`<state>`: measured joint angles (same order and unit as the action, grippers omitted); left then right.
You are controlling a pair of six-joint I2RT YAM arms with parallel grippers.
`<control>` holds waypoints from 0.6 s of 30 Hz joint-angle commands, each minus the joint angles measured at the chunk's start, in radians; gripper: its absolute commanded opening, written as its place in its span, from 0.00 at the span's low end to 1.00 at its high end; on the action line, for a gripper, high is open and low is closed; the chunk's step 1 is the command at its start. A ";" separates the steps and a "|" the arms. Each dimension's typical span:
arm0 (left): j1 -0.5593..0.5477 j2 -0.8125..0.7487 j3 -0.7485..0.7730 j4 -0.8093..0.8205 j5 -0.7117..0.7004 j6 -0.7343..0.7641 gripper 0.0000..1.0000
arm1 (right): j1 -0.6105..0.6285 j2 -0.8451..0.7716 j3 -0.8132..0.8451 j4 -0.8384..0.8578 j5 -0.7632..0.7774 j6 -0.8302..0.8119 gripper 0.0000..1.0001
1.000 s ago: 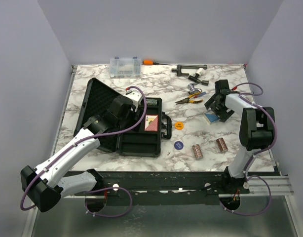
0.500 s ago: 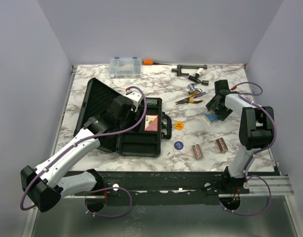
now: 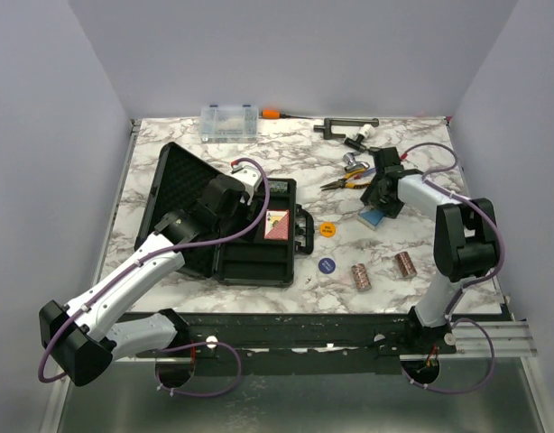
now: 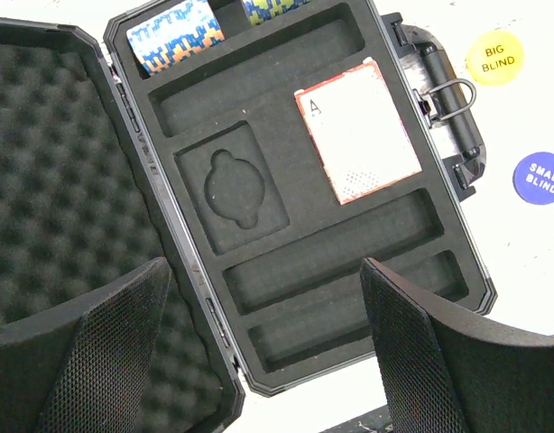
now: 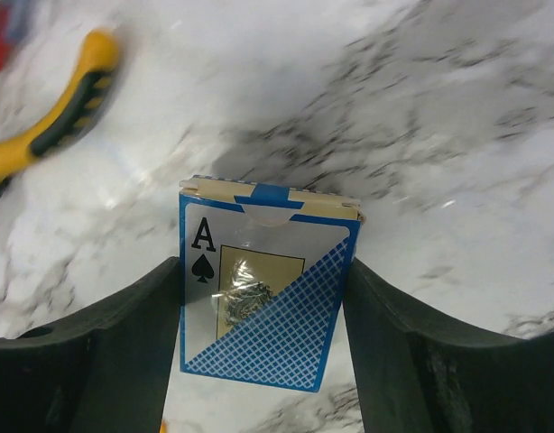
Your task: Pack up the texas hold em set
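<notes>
The black foam-lined case (image 3: 254, 272) is laid open on the table (image 3: 421, 153), with the red card deck (image 3: 277, 225) seated in one recess and patterned chip rolls (image 4: 176, 34) at its far end. The blue card deck (image 5: 263, 307) is clasped by the right pincer (image 5: 262, 271) to the right of the case. The orange disc (image 3: 327, 229), the blue disc (image 3: 326, 265) and two brownish chip rolls (image 3: 360, 276) are left lying on the table beside the case.

"BIG BLIND" stands in black letters on a yellow disc (image 4: 497, 57), and "SMALL BLIND" in white on a blue disc (image 4: 540, 177). A red card deck (image 4: 356, 133), lying in the black case (image 4: 331, 271), bears an "A" at its corner. The blue card deck (image 5: 263, 284) shows an "A" above a spade.
</notes>
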<state>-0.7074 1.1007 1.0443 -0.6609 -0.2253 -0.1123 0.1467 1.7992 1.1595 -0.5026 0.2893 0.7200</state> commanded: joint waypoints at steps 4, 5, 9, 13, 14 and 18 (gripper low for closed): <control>-0.005 0.015 0.014 -0.014 -0.017 0.010 0.85 | 0.172 -0.076 -0.009 -0.013 -0.047 -0.076 0.62; -0.006 0.016 0.014 -0.014 -0.017 0.010 0.85 | 0.192 -0.083 -0.015 -0.009 -0.053 -0.086 0.62; -0.005 0.020 0.016 -0.016 -0.016 0.010 0.85 | 0.221 -0.110 -0.057 0.031 -0.128 -0.125 0.62; -0.005 0.022 0.017 -0.016 -0.013 0.010 0.85 | 0.232 -0.143 -0.127 0.096 -0.223 -0.157 0.67; -0.005 0.022 0.017 -0.015 -0.012 0.010 0.85 | 0.233 -0.148 -0.139 0.101 -0.229 -0.155 0.76; -0.005 0.029 0.017 -0.015 -0.009 0.010 0.85 | 0.233 -0.152 -0.127 0.052 -0.167 -0.130 1.00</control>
<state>-0.7074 1.1198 1.0443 -0.6651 -0.2256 -0.1112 0.3748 1.6806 1.0248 -0.4538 0.1204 0.5919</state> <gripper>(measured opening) 0.852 0.982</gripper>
